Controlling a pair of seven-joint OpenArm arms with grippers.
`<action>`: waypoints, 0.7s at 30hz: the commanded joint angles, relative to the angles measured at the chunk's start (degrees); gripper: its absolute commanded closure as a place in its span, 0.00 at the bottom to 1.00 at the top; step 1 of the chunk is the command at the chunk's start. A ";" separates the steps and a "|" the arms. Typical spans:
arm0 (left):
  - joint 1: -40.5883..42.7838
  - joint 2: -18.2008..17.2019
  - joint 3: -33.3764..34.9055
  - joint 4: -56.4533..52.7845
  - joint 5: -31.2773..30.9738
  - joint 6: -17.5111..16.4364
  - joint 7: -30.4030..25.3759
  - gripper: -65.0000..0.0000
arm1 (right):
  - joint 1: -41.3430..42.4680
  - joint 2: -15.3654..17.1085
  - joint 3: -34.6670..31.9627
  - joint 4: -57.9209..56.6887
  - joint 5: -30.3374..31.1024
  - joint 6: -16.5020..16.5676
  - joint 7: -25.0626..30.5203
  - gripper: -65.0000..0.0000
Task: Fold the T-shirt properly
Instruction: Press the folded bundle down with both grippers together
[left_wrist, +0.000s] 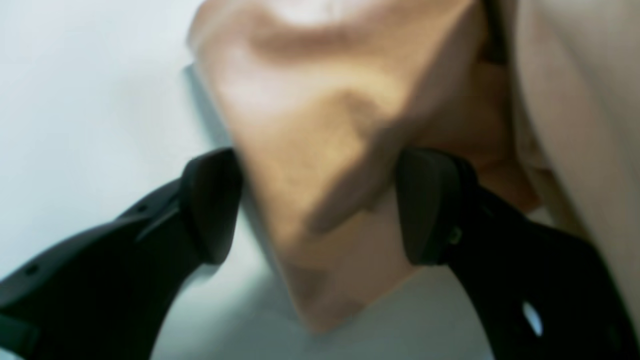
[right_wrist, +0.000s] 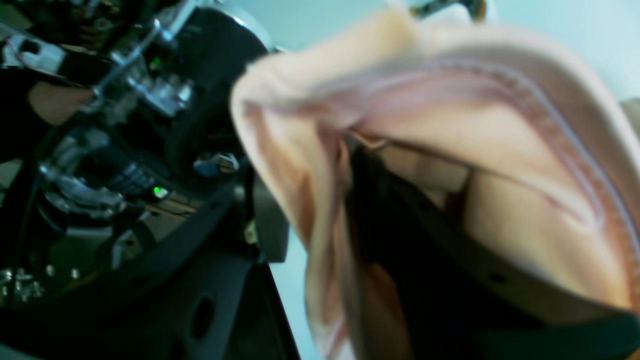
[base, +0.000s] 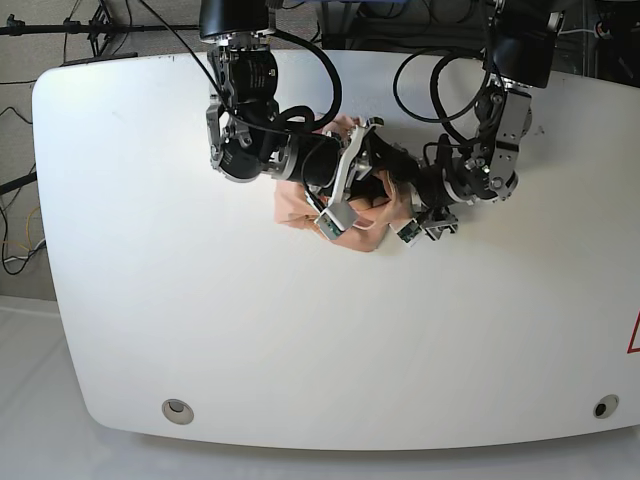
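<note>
The peach T-shirt (base: 298, 208) lies bunched on the white table (base: 200, 330) near its far edge, with both arms crowded over it. In the left wrist view a pointed corner of the T-shirt (left_wrist: 320, 150) rests on the table between the wide-apart black fingers (left_wrist: 210, 205) of my left gripper (left_wrist: 320, 210), which is open. In the blurred right wrist view the T-shirt's stitched hem (right_wrist: 450, 125) drapes over one finger of my right gripper (right_wrist: 320, 225). Its other finger (right_wrist: 270, 220) stands apart from the cloth with a gap showing. In the base view my right gripper (base: 340, 205) and left gripper (base: 405, 215) meet over the cloth.
The other arm's metal joints and cables (right_wrist: 125, 125) sit close beside my right gripper. Two round holes (base: 177, 408) (base: 600, 407) lie near the table's front edge. Cables and stands (base: 60, 30) run behind the far edge.
</note>
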 joint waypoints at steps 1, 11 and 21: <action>-0.16 0.38 0.43 0.67 0.15 -0.95 1.65 0.29 | 1.02 -0.60 -0.42 -0.28 -1.23 -0.35 0.70 0.66; -0.17 -0.05 0.98 2.18 0.08 -0.95 2.16 0.30 | 1.66 -0.60 -0.81 -1.16 -0.75 -0.22 1.05 0.71; 0.28 -4.74 -3.01 13.60 -0.39 -0.95 4.07 0.29 | 3.68 -0.60 -5.07 0.46 4.61 0.41 1.36 0.73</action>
